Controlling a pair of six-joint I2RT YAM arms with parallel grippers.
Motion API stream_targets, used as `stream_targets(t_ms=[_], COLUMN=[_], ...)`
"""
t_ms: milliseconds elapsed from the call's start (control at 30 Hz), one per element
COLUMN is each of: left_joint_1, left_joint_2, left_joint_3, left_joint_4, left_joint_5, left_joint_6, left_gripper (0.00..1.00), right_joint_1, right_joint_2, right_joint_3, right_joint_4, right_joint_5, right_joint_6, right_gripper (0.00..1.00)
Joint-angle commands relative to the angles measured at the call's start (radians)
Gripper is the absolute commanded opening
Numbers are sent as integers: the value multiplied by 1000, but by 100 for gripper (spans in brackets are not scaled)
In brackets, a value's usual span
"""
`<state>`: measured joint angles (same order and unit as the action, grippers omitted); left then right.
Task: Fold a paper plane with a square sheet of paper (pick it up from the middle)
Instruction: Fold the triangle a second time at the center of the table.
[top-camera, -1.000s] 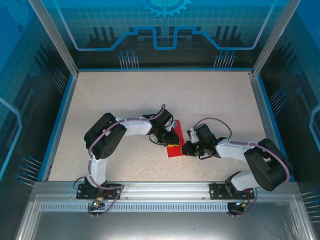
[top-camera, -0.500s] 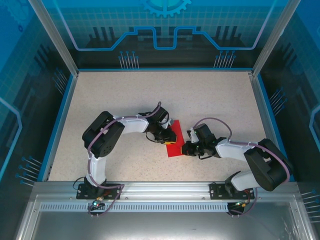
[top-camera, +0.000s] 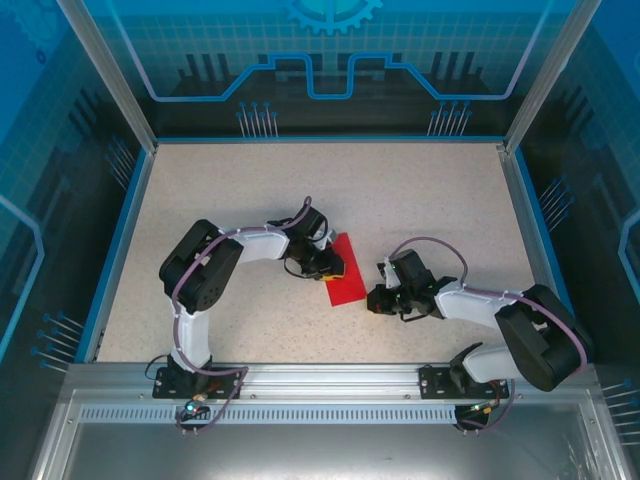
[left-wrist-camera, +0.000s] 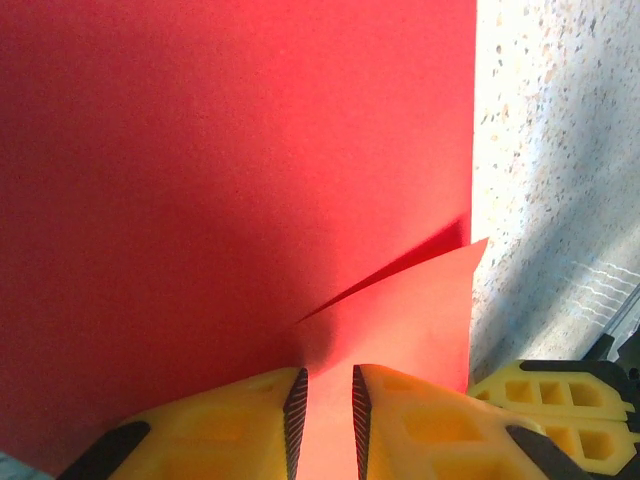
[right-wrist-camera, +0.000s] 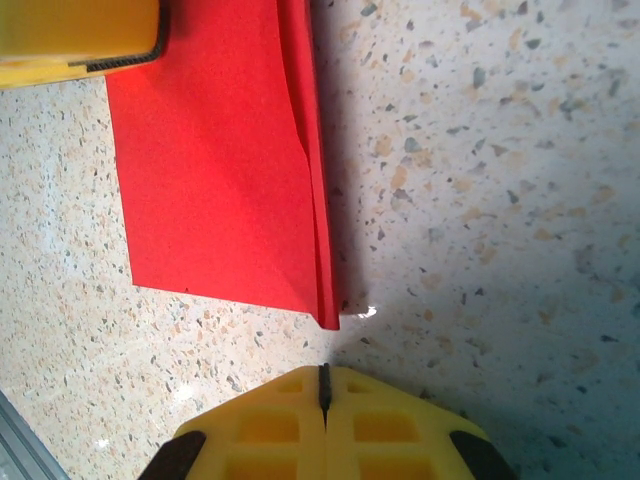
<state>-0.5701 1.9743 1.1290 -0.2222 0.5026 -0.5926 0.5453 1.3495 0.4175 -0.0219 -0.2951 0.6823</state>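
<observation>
from above, the left gripper (top-camera: 334, 267) rests at one edge of the red sheet of paper (top-camera: 348, 286), which lies flat on the speckled table (top-camera: 250, 190) and stretches away ahead of its tips. the right gripper (top-camera: 372, 299) points at the sheet from the opposite side, its tips just beside the paper's edge, so the sheet lies between the two grippers. from this height i cannot tell how either pair of fingers stands. in the left wrist view, the left gripper (left-wrist-camera: 328, 412) has its yellow fingers (left-wrist-camera: 240, 425) drawn to a narrow slit. a raised layer of the red sheet of paper (left-wrist-camera: 220, 170) runs beneath that slit, not pinched there. the rest of the sheet spreads out ahead of the gripper and to its left, and a folded flap's edge slants away from the slit toward the right. bare table (left-wrist-camera: 560, 140) lies to the right, where one yellow finger of the right gripper (left-wrist-camera: 560, 395) sits just off the paper's edge. in the right wrist view, the right gripper (right-wrist-camera: 323, 400) has its pads pressed together with nothing between them. the red sheet of paper (right-wrist-camera: 210, 170) lies ahead and to the left, its nearest corner just beyond the tips and apart from them. doubled layers show along its right edge. a finger of the left gripper (right-wrist-camera: 80, 35) sits at the sheet's far left corner.
</observation>
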Motion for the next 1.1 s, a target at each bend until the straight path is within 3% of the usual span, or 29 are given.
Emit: stream_targets(t_ms=[0, 200, 633, 1067], left_joint_1=[26, 25, 24, 29], left_joint_2=[51, 50, 31, 20], left_joint_3=[-42, -28, -20, 17], left_joint_4=[-73, -86, -87, -141], left_joint_5=[-156, -131, -110, -124], left_joint_6=[36, 63, 74, 118], left_gripper=[25, 25, 25, 26], right_joint_1=[9, -2, -13, -54], right_joint_2=[-33, -93, 208, 295], right_joint_3=[-30, 77, 274, 186], right_joint_4=[-171, -198, -67, -36], right_joint_5=[19, -15, -87, -78], right_joint_6=[14, -13, -67, -115], right_gripper=[0, 0, 0, 0])
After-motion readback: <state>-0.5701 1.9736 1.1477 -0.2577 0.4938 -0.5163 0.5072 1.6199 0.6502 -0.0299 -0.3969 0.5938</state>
